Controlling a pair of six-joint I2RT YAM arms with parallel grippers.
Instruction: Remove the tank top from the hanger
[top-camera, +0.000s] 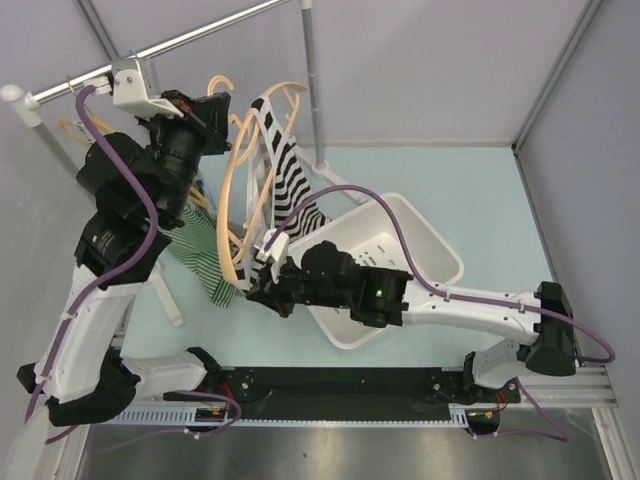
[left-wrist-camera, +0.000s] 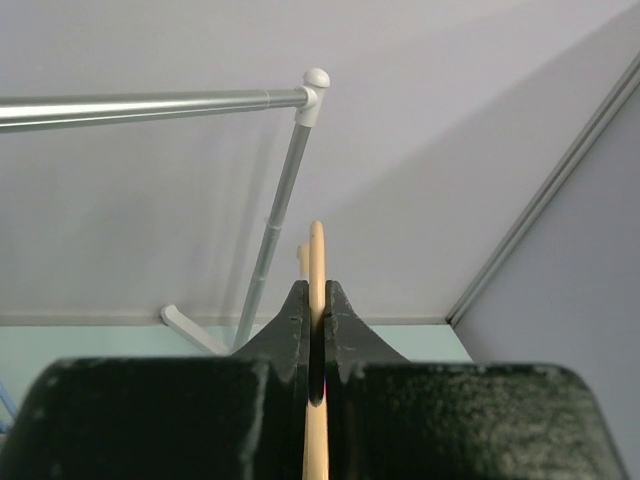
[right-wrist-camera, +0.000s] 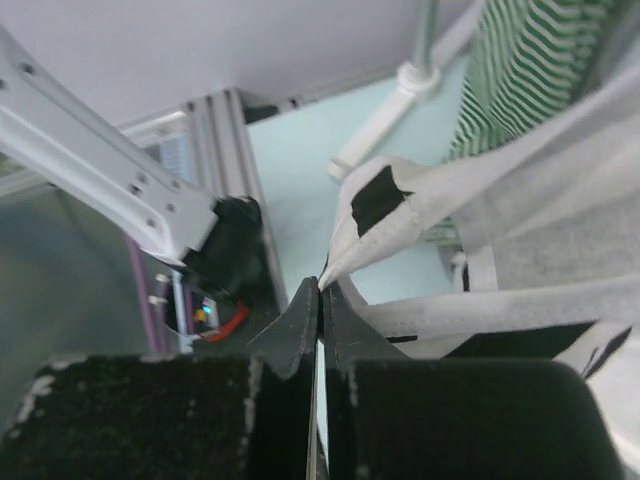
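Observation:
A black-and-white striped tank top (top-camera: 290, 175) hangs on a tan hanger (top-camera: 238, 170) to the right of the rack's rail. My left gripper (top-camera: 212, 108) is up by the rail, shut on the hanger. In the left wrist view the tan hanger bar (left-wrist-camera: 317, 255) runs between the closed jaws of the left gripper (left-wrist-camera: 317, 292). My right gripper (top-camera: 264, 272) is below the hanger, shut on the tank top's shoulder strap. In the right wrist view a pale fold of the tank top (right-wrist-camera: 480, 190) is pinched at the tips of the right gripper (right-wrist-camera: 321, 285).
A white laundry basket (top-camera: 420, 235) stands tilted on the table right of the tank top, under my right arm. A green striped garment (top-camera: 205, 255) hangs low on the left. The metal rail (top-camera: 200, 38) and rack post (top-camera: 312, 80) stand behind.

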